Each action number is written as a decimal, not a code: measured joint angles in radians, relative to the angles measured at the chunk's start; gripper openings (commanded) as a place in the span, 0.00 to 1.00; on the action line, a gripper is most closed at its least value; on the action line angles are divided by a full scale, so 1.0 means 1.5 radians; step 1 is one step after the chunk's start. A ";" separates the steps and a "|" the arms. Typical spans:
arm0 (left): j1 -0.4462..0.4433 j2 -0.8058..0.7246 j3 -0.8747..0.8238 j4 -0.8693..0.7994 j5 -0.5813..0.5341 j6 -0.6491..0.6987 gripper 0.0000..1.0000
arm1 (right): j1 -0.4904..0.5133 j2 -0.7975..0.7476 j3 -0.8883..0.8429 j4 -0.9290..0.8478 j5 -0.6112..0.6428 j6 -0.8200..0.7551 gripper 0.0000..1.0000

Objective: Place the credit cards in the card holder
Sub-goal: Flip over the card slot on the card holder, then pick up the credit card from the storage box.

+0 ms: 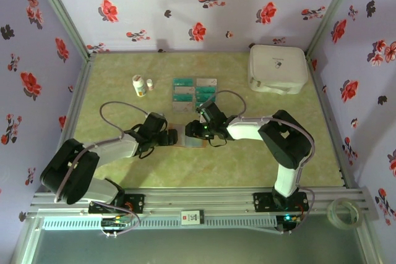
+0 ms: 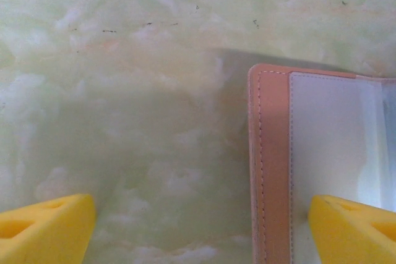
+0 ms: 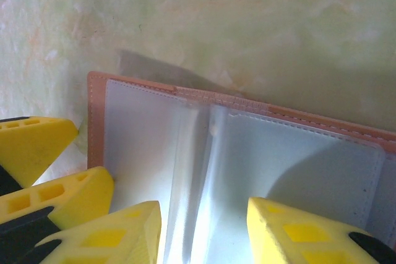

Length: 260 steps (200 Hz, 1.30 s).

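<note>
The reddish-brown card holder (image 1: 185,136) lies open on the table between both grippers, its clear sleeves (image 3: 297,171) facing up. My left gripper (image 1: 168,136) is open wide, straddling the card holder's (image 2: 272,153) left edge, with one fingertip (image 2: 352,227) over the sleeve and the other on bare table. My right gripper (image 1: 199,130) hovers low over the holder's (image 3: 96,122) middle fold. Its jaws (image 3: 201,239) stand apart with a raised clear sleeve between them and no card in them. Several teal and pale credit cards (image 1: 193,94) lie in two columns farther back.
Two small white bottles (image 1: 143,85) stand left of the cards. A large white rounded case (image 1: 277,68) sits at the back right. The left gripper's yellow fingers (image 3: 62,193) crowd the holder's left edge beside the right gripper. Flowered walls enclose the table.
</note>
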 measured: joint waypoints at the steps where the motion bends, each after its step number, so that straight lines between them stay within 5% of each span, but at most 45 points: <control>1: 0.000 0.000 0.000 0.000 0.000 0.000 0.90 | 0.000 0.000 0.000 0.000 0.000 0.000 0.42; 81: 0.004 -0.020 0.007 -0.028 -0.001 0.004 1.00 | -0.015 -0.051 0.059 -0.123 0.013 -0.043 0.52; 175: 0.044 -0.102 0.064 -0.102 -0.028 0.004 1.00 | -0.054 -0.066 0.389 -0.439 0.220 -0.385 0.55; 260: 0.155 -0.120 0.073 -0.146 -0.002 0.009 1.00 | -0.061 0.069 0.517 -0.591 0.189 -0.603 0.46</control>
